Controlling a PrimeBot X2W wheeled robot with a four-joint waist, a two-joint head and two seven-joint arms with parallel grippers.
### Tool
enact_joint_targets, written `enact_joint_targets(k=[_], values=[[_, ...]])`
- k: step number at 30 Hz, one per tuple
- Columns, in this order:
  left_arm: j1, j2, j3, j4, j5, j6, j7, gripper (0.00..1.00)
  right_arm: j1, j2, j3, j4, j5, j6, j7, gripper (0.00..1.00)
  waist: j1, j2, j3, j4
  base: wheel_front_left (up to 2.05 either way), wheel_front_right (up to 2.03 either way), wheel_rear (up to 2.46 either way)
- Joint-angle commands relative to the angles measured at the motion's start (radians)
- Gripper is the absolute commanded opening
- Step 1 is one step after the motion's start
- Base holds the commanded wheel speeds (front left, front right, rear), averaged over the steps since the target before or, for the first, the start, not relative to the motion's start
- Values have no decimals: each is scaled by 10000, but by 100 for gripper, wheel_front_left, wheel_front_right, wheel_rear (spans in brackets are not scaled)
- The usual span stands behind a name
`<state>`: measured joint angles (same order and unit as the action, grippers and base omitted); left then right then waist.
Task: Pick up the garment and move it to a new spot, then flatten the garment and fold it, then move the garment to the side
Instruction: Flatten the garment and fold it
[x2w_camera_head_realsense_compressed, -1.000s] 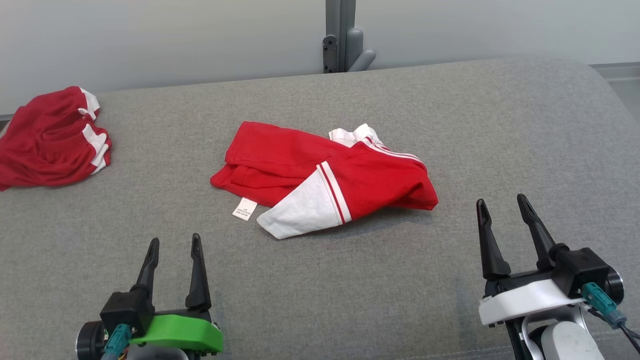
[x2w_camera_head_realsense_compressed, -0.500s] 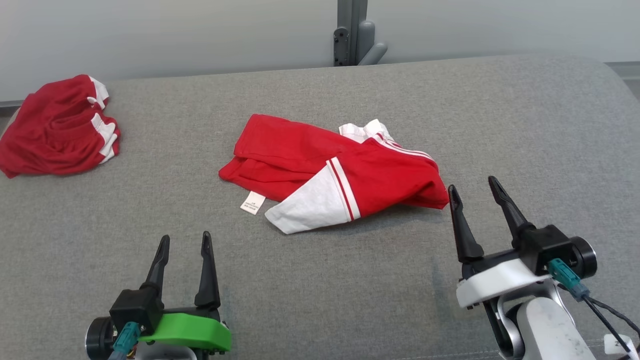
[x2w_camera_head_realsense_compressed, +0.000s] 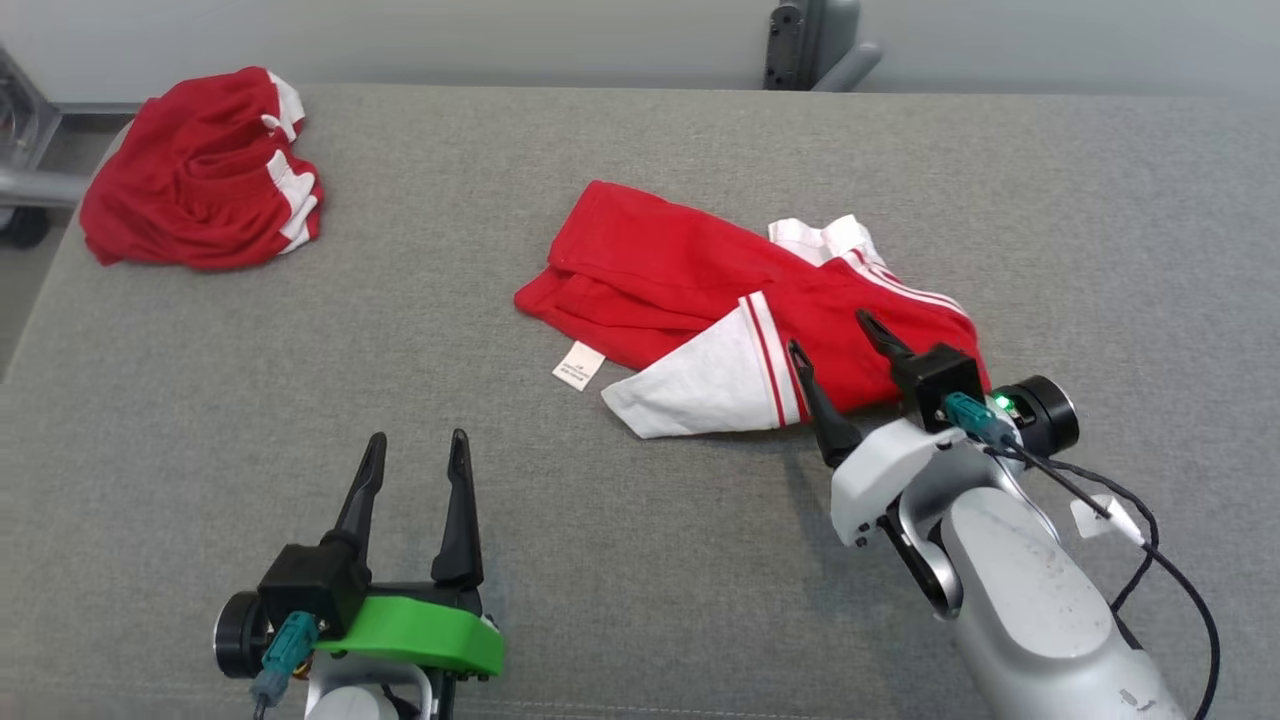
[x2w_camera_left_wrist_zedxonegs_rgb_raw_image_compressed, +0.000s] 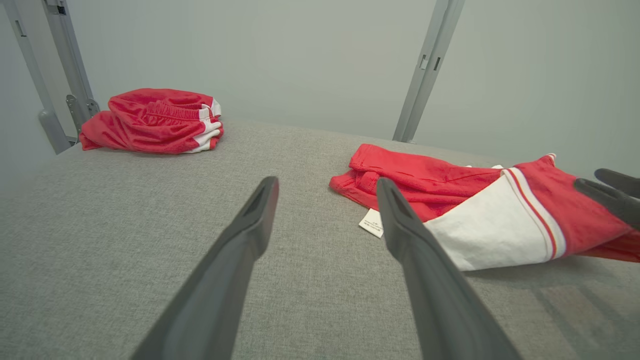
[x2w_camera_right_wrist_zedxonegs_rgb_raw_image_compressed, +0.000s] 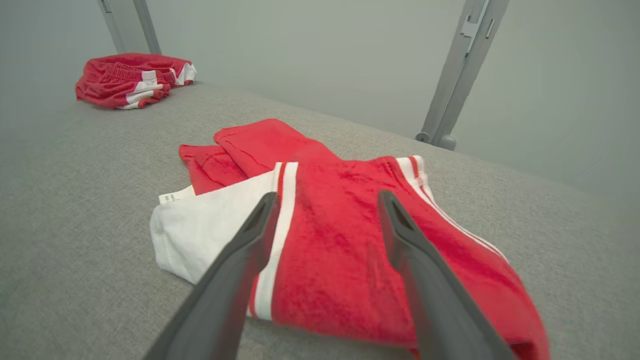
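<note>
Looking down from the head view, the garment (x2w_camera_head_realsense_compressed: 690, 270), red with a white panel (x2w_camera_head_realsense_compressed: 700, 395), lies crumpled about midway across the grey cushion (x2w_camera_head_realsense_compressed: 640, 580), with its white tag (x2w_camera_head_realsense_compressed: 578, 365) sticking out on the near side. The right gripper (x2w_camera_head_realsense_compressed: 828, 332) is over the garment's near right edge, jaws spread wide, nothing pinched. The left gripper (x2w_camera_head_realsense_compressed: 418, 436) sits well off to the left over bare cushion, also spread wide and empty. A second red pile (x2w_camera_head_realsense_compressed: 200, 170) is way off in the far left corner.

Left wrist view: both fingers are splayed over plain grey, the garment is off to their right, and the tag is just past the right finger.

Right wrist view: the fingers straddle the red-and-white stripe line, low over the cloth. Can't tell if the tips actually touch it.
</note>
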<state>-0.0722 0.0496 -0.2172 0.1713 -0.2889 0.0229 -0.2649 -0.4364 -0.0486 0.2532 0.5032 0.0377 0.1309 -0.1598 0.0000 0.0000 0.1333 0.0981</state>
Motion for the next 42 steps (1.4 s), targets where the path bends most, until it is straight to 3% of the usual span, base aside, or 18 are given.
enact_joint_targets(k=[1,10,15,16,19,20,27,36,42], values=[[-240,18,-169,-38,-67,52,4,100,-424,-38,30,493,-202,-4,219,100,0,0,403,785,0,0,0],[-362,15,-643,-70,-389,213,2,100,-1490,-35,-373,2049,-1221,-4,1235,100,0,0,648,1788,0,0,0],[-251,16,-733,-58,-496,300,4,100,-1742,-48,-657,2430,-2016,-6,1774,97,0,0,585,1986,0,0,0],[-225,14,-745,-61,-512,317,4,100,-1693,-43,-785,2489,-2189,-6,1915,45,0,0,564,1992,0,0,0],[-119,14,-750,-70,-532,372,2,100,-1520,-37,-1018,2484,-2471,-6,2209,18,0,0,485,1941,0,0,0],[-82,16,-743,-65,-540,373,2,100,-1455,-35,-1038,2464,-2509,-6,2261,0,0,0,464,1908,0,0,0],[-14,16,-705,-8,-364,274,4,100,-1172,-40,-859,2001,-2202,-8,2333,0,0,0,310,1433,0,0,0],[34,17,-613,82,-127,145,4,100,-1177,-34,-967,472,-1256,-8,891,0,0,0,16,662,0,0,0],[169,17,-493,122,76,70,4,100,-319,-39,-1479,-699,-760,-9,-78,0,0,0,-148,77,0,0,0]])
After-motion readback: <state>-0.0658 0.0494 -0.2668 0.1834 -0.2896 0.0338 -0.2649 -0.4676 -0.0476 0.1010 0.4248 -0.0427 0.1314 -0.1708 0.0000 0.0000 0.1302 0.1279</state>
